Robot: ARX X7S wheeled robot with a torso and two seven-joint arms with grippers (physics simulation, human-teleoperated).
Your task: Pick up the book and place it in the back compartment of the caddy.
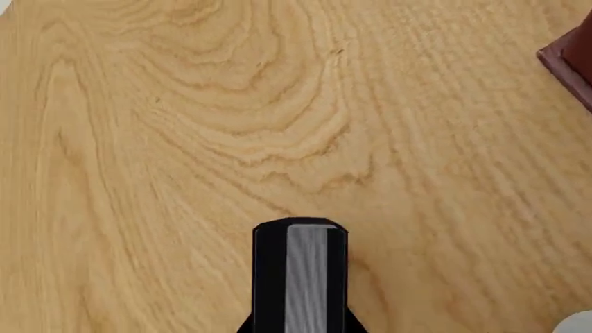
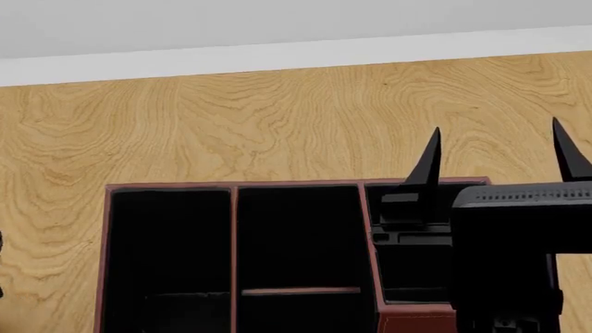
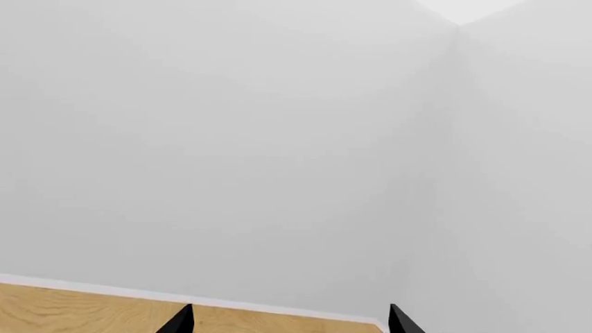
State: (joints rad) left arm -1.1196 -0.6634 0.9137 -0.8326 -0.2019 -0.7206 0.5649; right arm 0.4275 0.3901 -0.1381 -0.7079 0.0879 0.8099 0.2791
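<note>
Table (image 2: pixel 277 118): light wood grain, runs to a white wall at far edge.
Caddy (image 2: pixel 370 236): dark red-brown box w/ black interior, near centre of head view, near part cut off by frame; a corner also shows in left wrist view (image 1: pixel 569 66).
Dividers: two reddish long ones split it into left, middle, right columns; a short reddish cross bar sits across the middle column near the frame's bottom.
Back compartment: can't tell which section of the middle column it is from these views.
Book: seen end-on in left wrist view, held in left gripper.
Right gripper (image 2: pixel 500 156): raised above caddy's right column, two black pointed fingers well apart = wide, nothing between them; tips also in right wrist view (image 3: pixel 288 320), facing the wall.
Left gripper (image 1: pixel 300 274): closed on the black-and-grey book, over bare table.
</note>
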